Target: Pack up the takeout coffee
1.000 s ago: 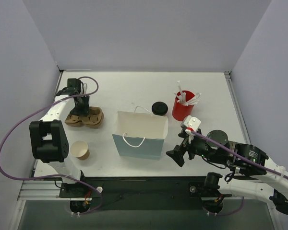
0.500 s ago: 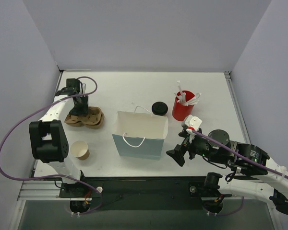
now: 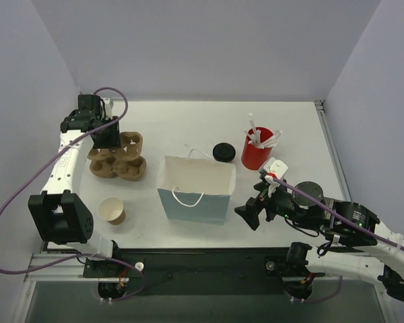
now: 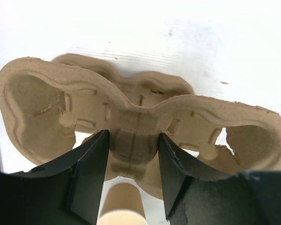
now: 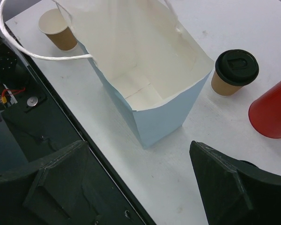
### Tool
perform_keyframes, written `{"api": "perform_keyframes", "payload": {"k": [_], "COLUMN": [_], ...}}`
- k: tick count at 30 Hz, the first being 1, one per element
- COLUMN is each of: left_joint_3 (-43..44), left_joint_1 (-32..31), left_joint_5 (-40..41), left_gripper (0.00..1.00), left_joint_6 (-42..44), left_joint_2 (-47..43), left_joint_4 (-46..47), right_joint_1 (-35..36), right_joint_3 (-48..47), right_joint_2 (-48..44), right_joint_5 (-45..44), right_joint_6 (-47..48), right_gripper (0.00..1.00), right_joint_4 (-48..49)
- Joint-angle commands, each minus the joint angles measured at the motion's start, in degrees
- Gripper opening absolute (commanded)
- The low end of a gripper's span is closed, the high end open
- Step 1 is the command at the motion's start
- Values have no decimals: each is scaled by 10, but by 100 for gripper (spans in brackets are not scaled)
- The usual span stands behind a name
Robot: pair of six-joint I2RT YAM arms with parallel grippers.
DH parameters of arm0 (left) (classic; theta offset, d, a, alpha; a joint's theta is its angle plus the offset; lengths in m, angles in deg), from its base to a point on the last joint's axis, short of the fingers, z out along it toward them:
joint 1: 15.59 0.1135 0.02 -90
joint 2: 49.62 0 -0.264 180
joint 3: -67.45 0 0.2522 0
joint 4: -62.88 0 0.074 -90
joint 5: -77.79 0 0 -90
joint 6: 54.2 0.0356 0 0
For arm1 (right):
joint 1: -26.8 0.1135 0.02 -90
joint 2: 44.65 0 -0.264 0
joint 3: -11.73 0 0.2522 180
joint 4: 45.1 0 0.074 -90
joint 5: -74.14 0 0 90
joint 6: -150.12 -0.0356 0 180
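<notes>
The takeout coffee [image 3: 223, 151], a small tan kraft paper cup with a round black plastic lid, is seen standing upright on the white table [image 3: 188, 121]. It is placed just behind the far right corner of the light blue paper bag [image 3: 196, 192] and just beside the tall red cup of white straws [image 3: 256, 153]. From the right wrist view, the takeout coffee [image 5: 233, 71] is shown apart from the bag [image 5: 159, 117], with the red cup [image 5: 274, 110] to its right. It is touched by neither gripper.

The bag is stood upright with its mouth open, its white inside exposed and its white cord handles draped over the rim.

The right gripper [image 3: 250, 214] is held high near the bag's right side, pointed toward it, with its jaws spread wide and nothing between them [image 5: 136, 150].

The left gripper [image 3: 108, 138] is positioned at the far left of the table and is clamped on the brown moulded-pulp cup carrier [image 3: 124, 161]. In the left wrist view the two black fingers [image 4: 91, 173] are pressed against either side of the carrier's central ridge [image 4: 47, 103], and the carrier appears to be raised off the table.

A second tan paper cup without a lid [image 3: 112, 210] is left upright near the front left, well apart from the bag, and is also glimpsed below the carrier [image 4: 122, 208].
</notes>
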Motion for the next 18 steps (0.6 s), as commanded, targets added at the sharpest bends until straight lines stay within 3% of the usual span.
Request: {"api": "perform_keyframes", "payload": {"k": [1,3,11,18], "left_joint_3": [50,63,157,195], "left_joint_1": [-13,-21,-161,-195], "left_joint_5": [-95,-130,-146,-183], "left_gripper": [52,52,51,49], "left_joint_6": [-39,-54,-135,-193], "left_joint_2": [-62,-91,-155,-197], "left_joint_4": [-67,-84,-115,-132], "right_joint_1": [0,0,0,0], "right_joint_3": [-19,-22,-11,-36], "right_joint_2": [-5,-7,-28,-32], "right_joint_5": [-67,-80,-141,-141], "right_joint_6": [-39,-59,-105,-142], "right_gripper": [94,94,94,93], "right_joint_4": [-11,-24,-47,-61]}}
